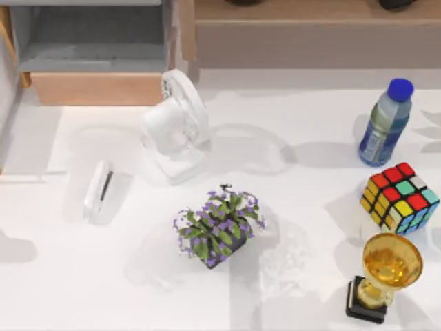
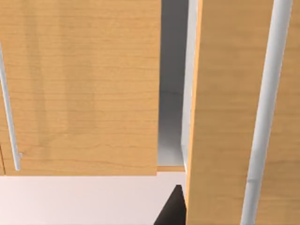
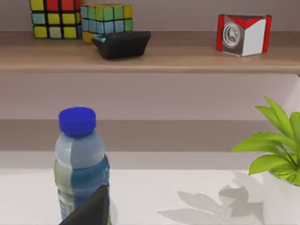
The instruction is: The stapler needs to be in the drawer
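Observation:
The stapler (image 1: 100, 192), small, white and elongated with a dark slit, lies flat on the white table at the left, in front of the drawer. The drawer (image 1: 96, 48) stands pulled out at the back left, showing its grey inside behind the light wood front panel (image 1: 96, 88). In the left wrist view a dark edge of my left gripper (image 2: 172, 210) shows close to light wood panels (image 2: 79, 89). In the right wrist view a dark edge of my right gripper (image 3: 91, 211) sits in front of a water bottle (image 3: 80, 164).
A white desk fan (image 1: 178, 124) stands just right of the drawer and the stapler. A purple-flowered plant (image 1: 219, 227) sits mid-table. At the right are the bottle (image 1: 384, 124), a colour cube (image 1: 400, 198) and a gold trophy (image 1: 386, 276). A beige shelf (image 1: 310, 27) runs along the back.

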`<state>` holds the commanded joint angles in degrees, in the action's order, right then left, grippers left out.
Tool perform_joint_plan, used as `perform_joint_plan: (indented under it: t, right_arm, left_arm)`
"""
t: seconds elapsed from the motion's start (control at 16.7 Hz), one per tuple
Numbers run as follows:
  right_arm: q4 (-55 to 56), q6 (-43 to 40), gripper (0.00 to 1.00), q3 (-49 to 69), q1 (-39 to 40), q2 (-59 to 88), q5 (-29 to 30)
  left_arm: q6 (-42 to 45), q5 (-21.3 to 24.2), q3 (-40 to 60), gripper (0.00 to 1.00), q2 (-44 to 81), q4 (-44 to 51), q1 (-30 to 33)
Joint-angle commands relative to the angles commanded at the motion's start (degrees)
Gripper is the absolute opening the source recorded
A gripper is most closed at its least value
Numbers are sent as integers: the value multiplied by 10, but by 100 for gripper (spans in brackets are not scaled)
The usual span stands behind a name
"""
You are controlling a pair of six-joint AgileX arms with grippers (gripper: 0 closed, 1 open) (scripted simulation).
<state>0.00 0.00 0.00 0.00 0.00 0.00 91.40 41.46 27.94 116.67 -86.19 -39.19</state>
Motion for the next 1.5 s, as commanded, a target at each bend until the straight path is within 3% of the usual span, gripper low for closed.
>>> perform_joint_plan:
  t: [0.12, 0.18, 0.72, 1.5]
  right_arm:
    - [0, 0, 100, 0, 0, 0, 0]
    - [0, 0, 100, 0, 0, 0, 0]
    - [0, 0, 100, 0, 0, 0, 0]
    - [0, 0, 100, 0, 0, 0, 0]
  left_arm:
    - [0, 0, 0, 98, 0, 0, 0]
    - [0, 0, 0, 100, 0, 0, 0]
    - [0, 2, -1, 100, 0, -1, -1]
    - [-12, 42, -34, 100, -25, -3, -19]
